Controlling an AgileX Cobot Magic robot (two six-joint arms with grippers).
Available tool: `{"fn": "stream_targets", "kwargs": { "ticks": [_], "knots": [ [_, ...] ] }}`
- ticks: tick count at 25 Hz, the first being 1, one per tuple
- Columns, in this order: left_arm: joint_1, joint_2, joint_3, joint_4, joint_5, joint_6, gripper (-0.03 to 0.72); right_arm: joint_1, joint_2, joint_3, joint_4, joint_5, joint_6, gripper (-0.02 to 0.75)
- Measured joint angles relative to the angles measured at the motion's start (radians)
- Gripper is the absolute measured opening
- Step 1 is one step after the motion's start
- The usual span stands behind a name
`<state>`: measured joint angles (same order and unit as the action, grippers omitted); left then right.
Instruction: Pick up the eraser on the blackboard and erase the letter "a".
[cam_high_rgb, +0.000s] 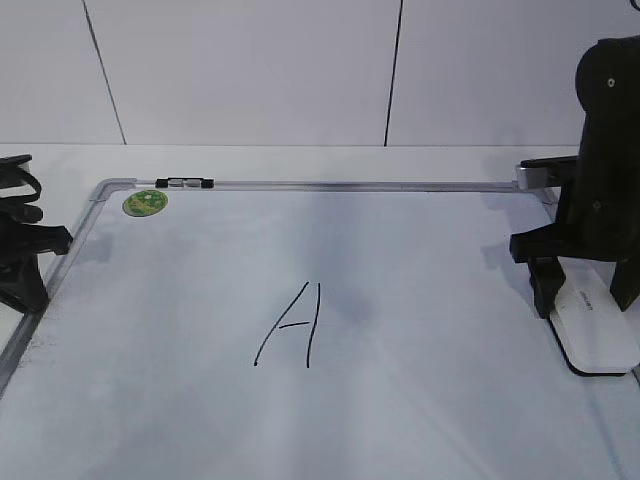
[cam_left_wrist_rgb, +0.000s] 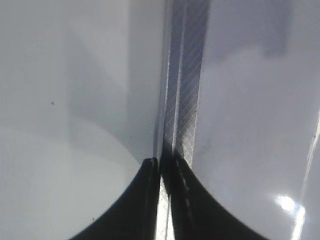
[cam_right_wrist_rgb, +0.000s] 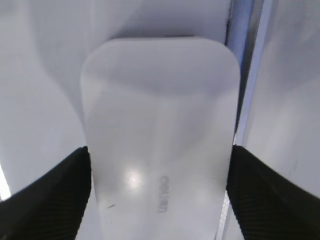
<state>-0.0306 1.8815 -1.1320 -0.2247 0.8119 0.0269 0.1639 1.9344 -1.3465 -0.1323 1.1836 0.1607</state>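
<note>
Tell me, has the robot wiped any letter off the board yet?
Not that these pictures show. A tall capital A is drawn on the board; no small "a" is visible anywhere. Right now the right gripper has its fingers on both sides of the white eraser near the board's right edge. The left gripper waits shut at the left frame. Lifting and wiping are left.

Bare lab-style test bench: white table (cam_high_rgb: 300, 160), plain panelled white wall (cam_high_rgb: 250, 70) behind.
</note>
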Motion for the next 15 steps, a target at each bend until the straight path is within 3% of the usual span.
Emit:
{"fn": "stream_targets", "kwargs": {
  "ticks": [15],
  "knots": [
    [0.0,0.0,0.0,0.0,-0.002,0.0,0.053,0.0,-0.023,-0.197,-0.001,0.025,0.006,0.646]
  ]
}}
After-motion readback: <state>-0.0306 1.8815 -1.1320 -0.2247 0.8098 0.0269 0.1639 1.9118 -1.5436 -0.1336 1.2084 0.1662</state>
